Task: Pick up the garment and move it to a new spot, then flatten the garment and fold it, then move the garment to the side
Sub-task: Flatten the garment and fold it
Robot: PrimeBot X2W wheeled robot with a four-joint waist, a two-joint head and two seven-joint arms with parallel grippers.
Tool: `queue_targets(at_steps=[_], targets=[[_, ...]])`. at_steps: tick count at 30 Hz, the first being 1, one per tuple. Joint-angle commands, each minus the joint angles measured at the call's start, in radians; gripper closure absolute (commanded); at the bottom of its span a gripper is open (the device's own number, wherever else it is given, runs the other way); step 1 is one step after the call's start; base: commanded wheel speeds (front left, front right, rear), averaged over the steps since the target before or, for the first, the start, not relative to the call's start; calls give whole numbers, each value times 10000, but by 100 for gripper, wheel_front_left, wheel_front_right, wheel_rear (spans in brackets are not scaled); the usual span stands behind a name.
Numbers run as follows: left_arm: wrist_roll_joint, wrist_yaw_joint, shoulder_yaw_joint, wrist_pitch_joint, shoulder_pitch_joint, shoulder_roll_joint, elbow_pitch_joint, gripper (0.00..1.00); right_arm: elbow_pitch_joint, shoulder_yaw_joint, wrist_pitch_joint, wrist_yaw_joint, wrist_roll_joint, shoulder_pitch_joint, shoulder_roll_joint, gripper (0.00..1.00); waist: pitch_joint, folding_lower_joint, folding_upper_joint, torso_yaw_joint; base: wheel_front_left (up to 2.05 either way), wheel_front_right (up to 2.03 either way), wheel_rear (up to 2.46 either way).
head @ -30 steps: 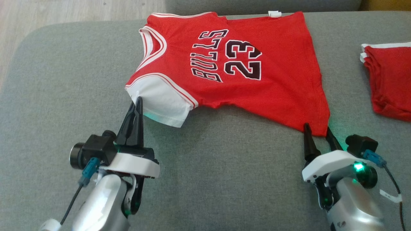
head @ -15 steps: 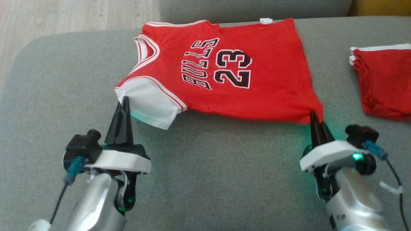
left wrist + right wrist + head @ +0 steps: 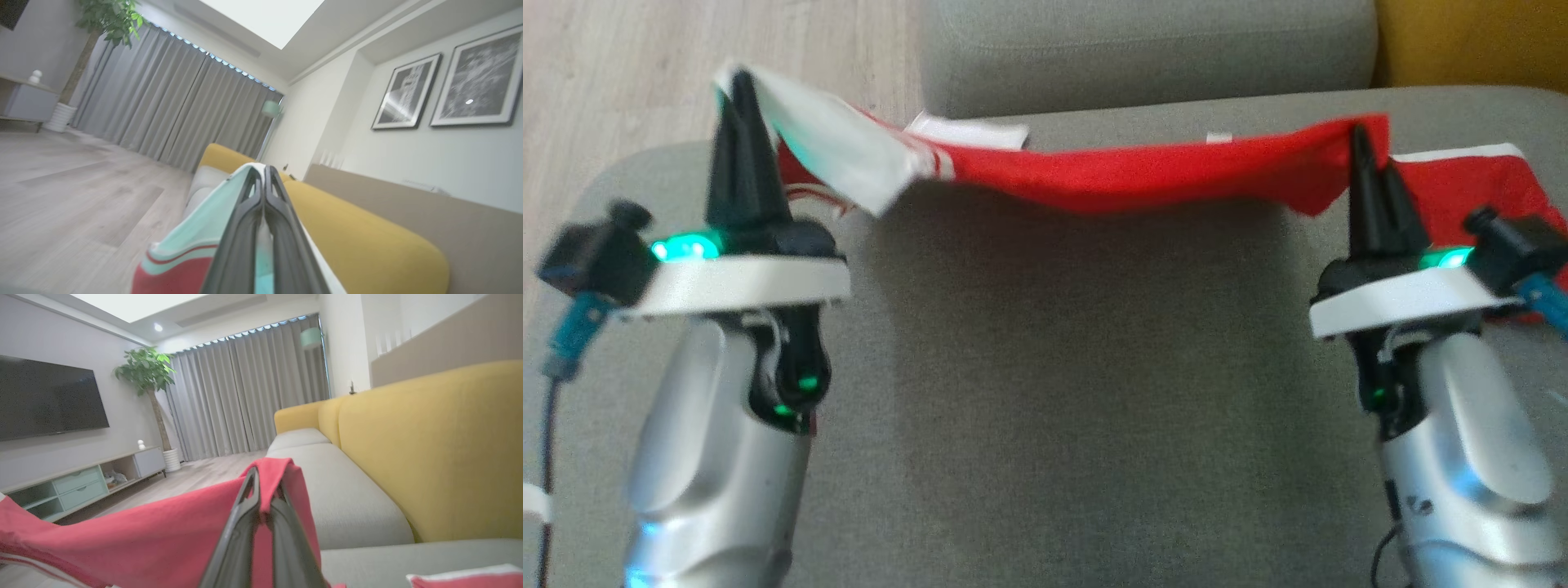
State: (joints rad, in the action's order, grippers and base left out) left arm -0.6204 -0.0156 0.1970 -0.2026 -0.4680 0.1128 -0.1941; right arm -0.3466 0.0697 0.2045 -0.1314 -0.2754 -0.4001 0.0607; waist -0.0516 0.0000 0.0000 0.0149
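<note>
The red jersey with white trim hangs lifted above the grey sofa seat, stretched between both grippers. My left gripper is shut on its white sleeve at the upper left. In the left wrist view that gripper pinches the pale sleeve cloth. My right gripper is shut on the red hem corner at the upper right. The right wrist view shows this gripper clamped on red cloth. The printed front is hidden from the head view.
A second red garment with a white edge lies on the seat behind my right gripper, also seen as a red and white corner. The yellow sofa back rises on the right. Wood floor lies beyond the sofa's left end.
Both grippers have risen and carried the jersey's near edge up and away from me, so it went from lying flat to hanging between them. The right gripper closed on the hem corner.
</note>
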Motion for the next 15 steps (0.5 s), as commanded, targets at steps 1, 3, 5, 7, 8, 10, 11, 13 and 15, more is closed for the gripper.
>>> queue_targets(at_steps=[1,3,5,7,8,10,11,13,15], targets=[[-256,100,-456,205,-638,145,901,100,1024,175,-320,7,105,-444,68,100,162,0,0,-16,0,0,0],[-322,216,-490,506,-786,219,1626,100,1893,82,-744,7,129,-353,236,100,220,0,0,-29,0,0,0],[-349,475,-545,963,-868,357,2787,100,3218,-161,-1378,7,87,-128,454,100,251,0,0,-43,0,0,0],[-364,683,-609,1276,-868,458,3564,100,4056,-320,-1801,7,50,57,538,100,208,0,0,-41,0,0,0],[-364,683,-609,1276,-868,458,3564,100,4056,-320,-1801,7,50,57,538,100,208,0,0,-41,0,0,0],[-486,902,-721,1616,-899,511,4243,100,4817,-487,-2238,7,1,240,531,100,94,0,0,-41,0,0,0],[-558,1014,-774,1801,-955,531,4527,100,5157,-597,-2451,7,-11,312,516,100,-11,0,0,-54,0,0,0],[-590,1107,-768,2205,-1239,680,4904,100,5765,-801,-2832,7,-12,337,479,100,-334,0,0,-106,0,0,0],[-392,1199,-784,2555,-1715,968,4871,100,6113,-853,-3209,7,106,193,550,100,-748,0,0,-139,0,0,0]])
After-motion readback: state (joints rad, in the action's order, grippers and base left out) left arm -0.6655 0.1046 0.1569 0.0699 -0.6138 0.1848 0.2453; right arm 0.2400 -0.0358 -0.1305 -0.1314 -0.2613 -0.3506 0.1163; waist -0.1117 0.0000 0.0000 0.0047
